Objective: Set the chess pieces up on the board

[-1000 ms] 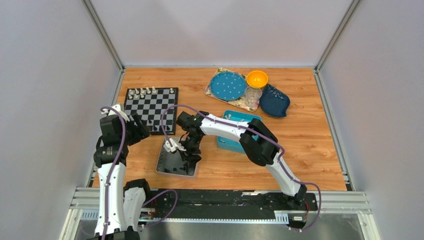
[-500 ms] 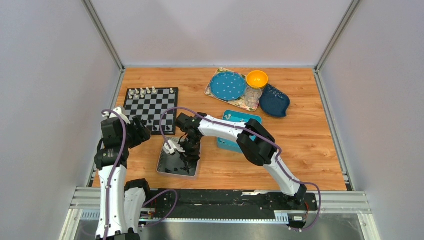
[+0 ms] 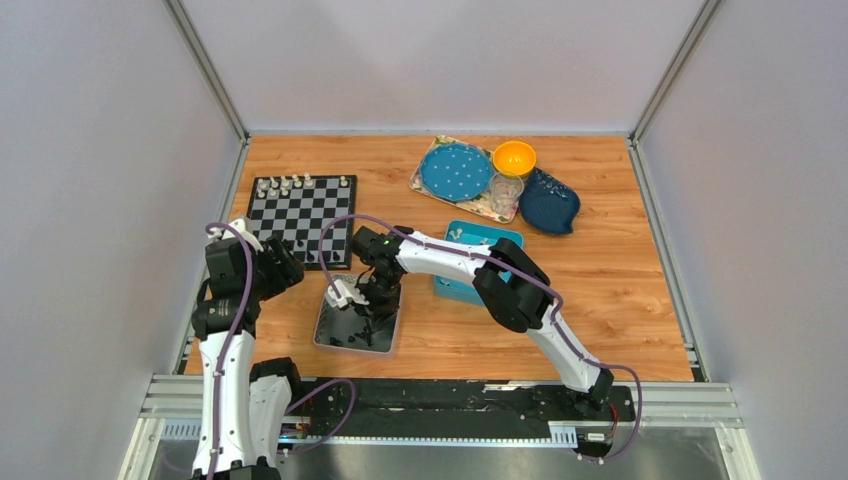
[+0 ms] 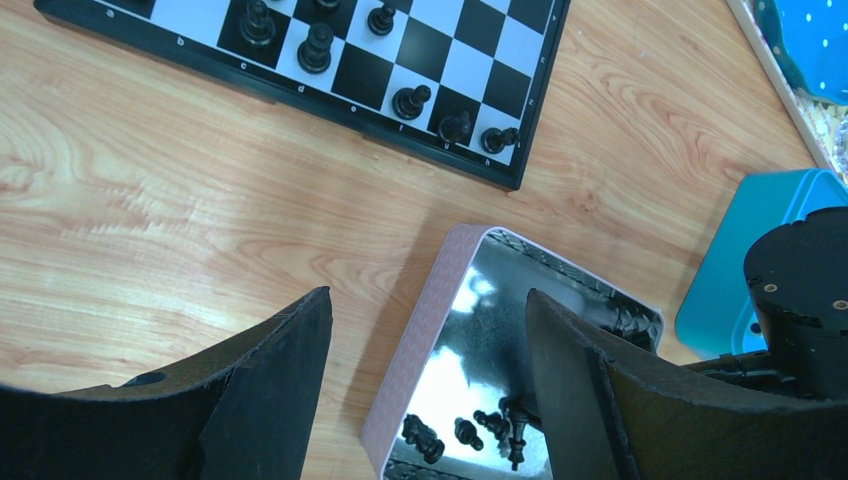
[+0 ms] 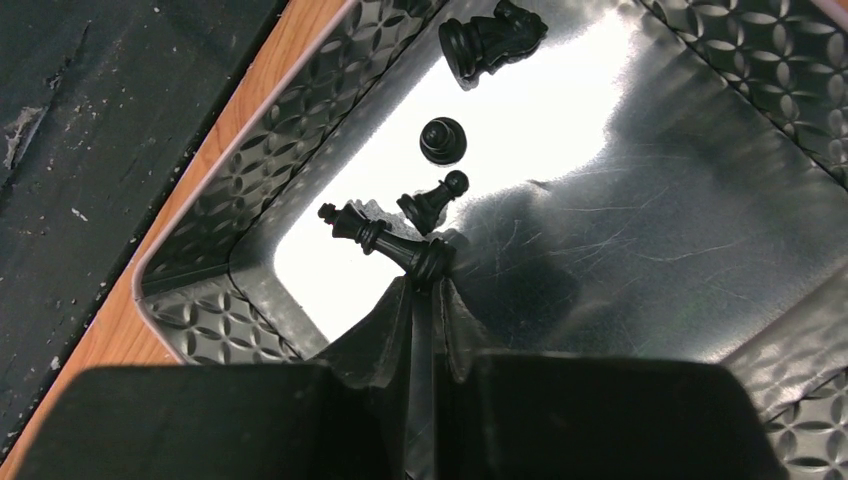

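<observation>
With fingers of right gripper, pinches black chess piece tight in silver tray, partly hiding its base. Holds left gripper open above tray edge, near board.

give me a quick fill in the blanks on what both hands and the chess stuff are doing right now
1. The right hand is shut on a black chess piece lying in the ___ tray.
2. The left hand hovers over the table with its jaws ___, holding nothing.
3. Every chessman seen on the chessboard in the left wrist view is ___.

Missing words: silver; open; black
</observation>
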`<state>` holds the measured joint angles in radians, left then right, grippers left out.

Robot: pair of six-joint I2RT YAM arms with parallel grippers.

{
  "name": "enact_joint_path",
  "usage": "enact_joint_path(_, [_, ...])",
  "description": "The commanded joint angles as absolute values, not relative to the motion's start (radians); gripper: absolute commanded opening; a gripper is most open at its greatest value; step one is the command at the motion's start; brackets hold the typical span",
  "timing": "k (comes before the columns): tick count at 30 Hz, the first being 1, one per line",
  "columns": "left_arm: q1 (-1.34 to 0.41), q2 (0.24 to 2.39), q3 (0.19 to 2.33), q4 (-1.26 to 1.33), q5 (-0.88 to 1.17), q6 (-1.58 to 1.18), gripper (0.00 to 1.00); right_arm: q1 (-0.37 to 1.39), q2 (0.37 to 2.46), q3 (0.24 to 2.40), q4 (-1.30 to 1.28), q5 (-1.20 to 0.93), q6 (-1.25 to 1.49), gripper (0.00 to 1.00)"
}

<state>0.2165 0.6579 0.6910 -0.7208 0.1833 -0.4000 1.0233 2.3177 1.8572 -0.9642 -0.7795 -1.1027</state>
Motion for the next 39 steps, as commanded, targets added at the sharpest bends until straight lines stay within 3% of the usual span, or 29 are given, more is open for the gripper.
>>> enact_joint_path(1, [0.216, 0.646, 0.673, -0.698, 0.221, -0.426, 0.78, 1.02, 2.29, 1.838, -0.891, -0.753, -1.024, 0.08])
enact_joint_path(22, [0.218, 0.584, 0.413, -0.413, 0.601, -0.707, 0.73, 0.928, 2.209, 1.805, -0.689, -0.75, -0.447, 0.05])
enact_joint_path(39, [0.147, 0.525, 0.278, -0.331, 0.582, -0.851, 0.63, 0.881, 2.243, 1.778, -0.565, -0.867, 0.104, 0.04])
